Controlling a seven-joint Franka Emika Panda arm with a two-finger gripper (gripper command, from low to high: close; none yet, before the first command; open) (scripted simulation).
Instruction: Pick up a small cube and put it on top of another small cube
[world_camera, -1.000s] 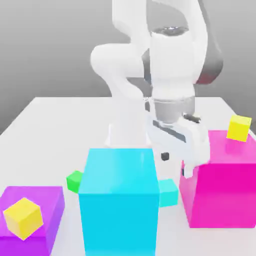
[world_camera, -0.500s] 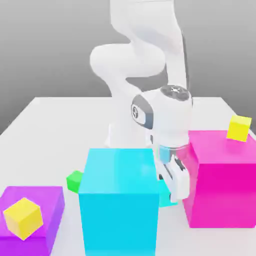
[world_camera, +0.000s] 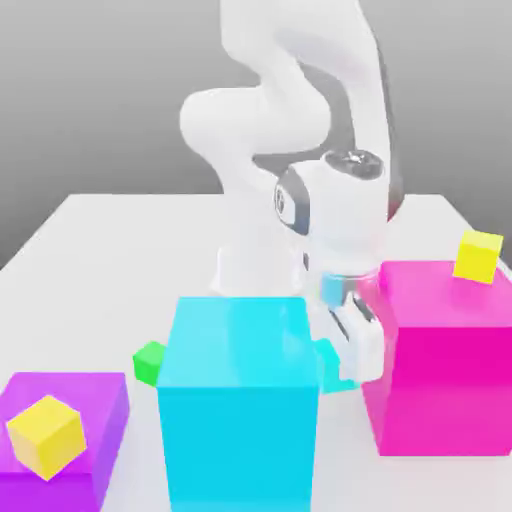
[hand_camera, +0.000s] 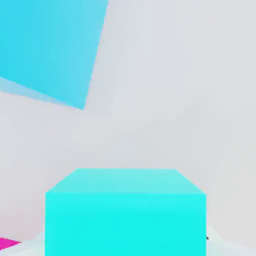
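Note:
The small teal cube (world_camera: 327, 356) sits low between the big cyan block (world_camera: 238, 400) and the big magenta block (world_camera: 440, 355), partly hidden by the cyan block's edge and my finger. My gripper (world_camera: 347, 374) reaches down into that gap and is shut on the cube, with one white finger (world_camera: 362, 348) against its side. The hand view has the teal cube (hand_camera: 125, 212) very close, held between the jaws. A small green cube (world_camera: 150, 361) lies on the table at the exterior view's left of the cyan block.
A purple block (world_camera: 85, 415) at the front left carries a yellow cube (world_camera: 45, 435). Another yellow cube (world_camera: 478, 256) sits on the magenta block. The cyan block (hand_camera: 50, 45) stands near the hand. The white table (world_camera: 110, 250) lies open behind.
The hand has come down into the gap between the cyan and magenta blocks. Its jaws went from wide open to shut on the small teal cube.

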